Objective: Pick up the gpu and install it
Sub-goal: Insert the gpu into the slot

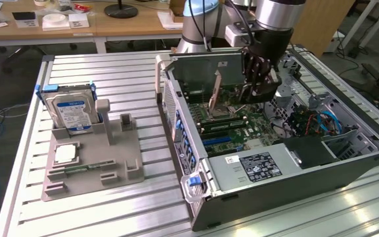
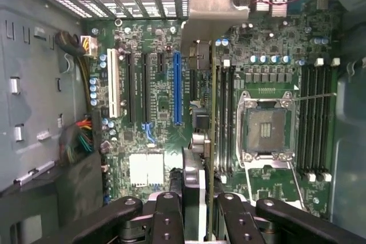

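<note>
The gripper pinches the thin gpu by its flat sides above the computer's green board; it looks light, stiff and easy to break, so a soft hold seems best

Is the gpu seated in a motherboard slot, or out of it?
Out: the pincer holds the gpu edge-on above the board; the blue slot lies empty.

Tool vert., nose-down, jaws tight in grip.
</note>
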`<state>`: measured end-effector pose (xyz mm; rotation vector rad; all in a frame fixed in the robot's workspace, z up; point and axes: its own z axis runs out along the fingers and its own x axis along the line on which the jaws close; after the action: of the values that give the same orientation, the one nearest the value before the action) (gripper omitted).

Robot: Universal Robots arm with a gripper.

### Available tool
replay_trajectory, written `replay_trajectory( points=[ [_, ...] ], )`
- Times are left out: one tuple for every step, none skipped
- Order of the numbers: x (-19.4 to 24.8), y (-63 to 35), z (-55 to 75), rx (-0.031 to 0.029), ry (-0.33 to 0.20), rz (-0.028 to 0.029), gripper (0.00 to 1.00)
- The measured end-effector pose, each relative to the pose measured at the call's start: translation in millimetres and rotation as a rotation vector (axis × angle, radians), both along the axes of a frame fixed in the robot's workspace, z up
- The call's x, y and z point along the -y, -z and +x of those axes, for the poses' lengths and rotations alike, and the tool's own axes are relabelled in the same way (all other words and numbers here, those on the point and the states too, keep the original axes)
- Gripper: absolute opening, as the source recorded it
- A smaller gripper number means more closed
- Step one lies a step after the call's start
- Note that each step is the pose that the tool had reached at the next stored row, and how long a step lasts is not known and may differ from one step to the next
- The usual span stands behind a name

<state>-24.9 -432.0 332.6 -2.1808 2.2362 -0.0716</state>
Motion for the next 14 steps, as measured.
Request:
replay_trajectory(
  points=[
    [0.5, 1.1, -2.5, 0.0001, 0.000, 0.0003, 0.28],
    [0.9, 2.0, -5.7, 0.0000, 0.000, 0.0003, 0.28],
    [1.4, 2.9, -7.5, 0.0000, 0.000, 0.0004, 0.28],
    [2.0, 4.2, -8.9, 0.0001, 0.000, 0.0009, 0.28],
    [2.3, 5.5, -10.3, 0.0001, 0.000, 0.0025, 0.28],
    [2.4, 6.2, -11.4, 0.0001, 0.000, 0.0070, 0.28],
    [2.4, 6.7, -12.5, 0.0004, 0.000, 0.0164, 0.28],
    [2.4, 7.0, -13.4, 0.0005, 0.000, 0.0292, 0.28],
    [2.4, 7.2, -14.2, 0.0007, 0.000, 0.0437, 0.28],
    [2.8, 7.6, -14.8, 0.0009, 0.000, 0.0563, 0.28],
    [4.0, 8.5, -14.8, 0.0009, 0.000, 0.0619, 0.28],
    [6.1, 9.7, -14.9, 0.0011, -0.001, 0.0642, 0.28],
    [7.9, 11.5, -14.9, 0.0012, -0.001, 0.0654, 0.28],
    [9.8, 12.9, -14.9, 0.0011, -0.001, 0.0660, 0.28]
  ],
)
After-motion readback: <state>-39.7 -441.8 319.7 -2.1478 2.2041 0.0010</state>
